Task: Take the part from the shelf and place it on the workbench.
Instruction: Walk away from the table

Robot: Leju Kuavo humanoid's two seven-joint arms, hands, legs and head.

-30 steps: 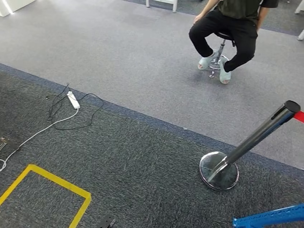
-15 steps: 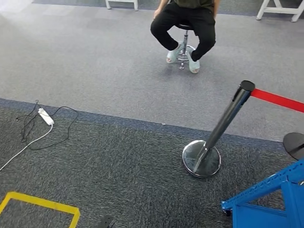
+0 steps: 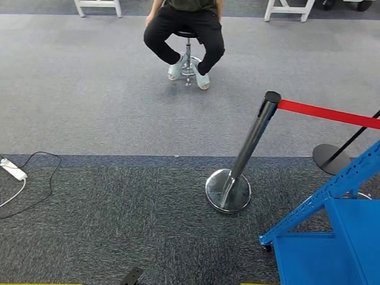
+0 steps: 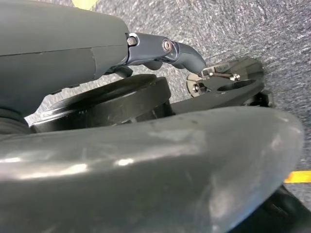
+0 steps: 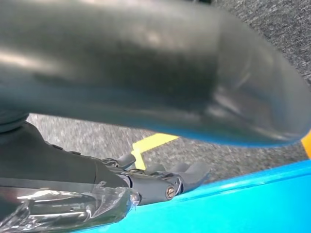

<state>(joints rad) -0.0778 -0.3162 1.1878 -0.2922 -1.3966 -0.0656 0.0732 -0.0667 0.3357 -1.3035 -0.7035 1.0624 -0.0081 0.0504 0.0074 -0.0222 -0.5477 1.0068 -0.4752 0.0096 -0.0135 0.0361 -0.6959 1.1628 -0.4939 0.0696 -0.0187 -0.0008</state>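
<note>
The left robot hand (image 4: 73, 53) hangs low over dark grey carpet (image 4: 238, 29). Its dark fingers (image 4: 183, 52) reach out almost straight, bending a little at the tips, and its thick grey thumb (image 4: 165, 165) lies well apart from them. A black part with metal fittings sits between thumb and fingers, so the hand is not empty.

The right robot hand (image 5: 73, 170) hangs the same way. Its fingers (image 5: 190, 174) are stretched out side by side and the thumb (image 5: 146, 73) is held away from them, with nothing in the grasp. These fingertips lie just beside a bright blue surface of the shelf (image 5: 238, 204); whether they touch it I cannot tell. A strip of yellow floor tape (image 5: 150, 143) shows beyond them, blurred.

In the head view the blue shelf (image 3: 331, 237) stands at 4 to 5 o'clock, cut off by the picture's edge, so what it carries cannot be told.

A chrome stanchion (image 3: 244, 154) stands near centre. A red belt (image 3: 327, 113) runs from its top toward 3 o'clock, above a second black base (image 3: 331, 158).

At 12 o'clock a person (image 3: 188, 29) sits on a stool (image 3: 188, 47), cut off above the waist. At 9 o'clock a white power strip (image 3: 12, 169) lies on the carpet, partly out of frame.
</note>
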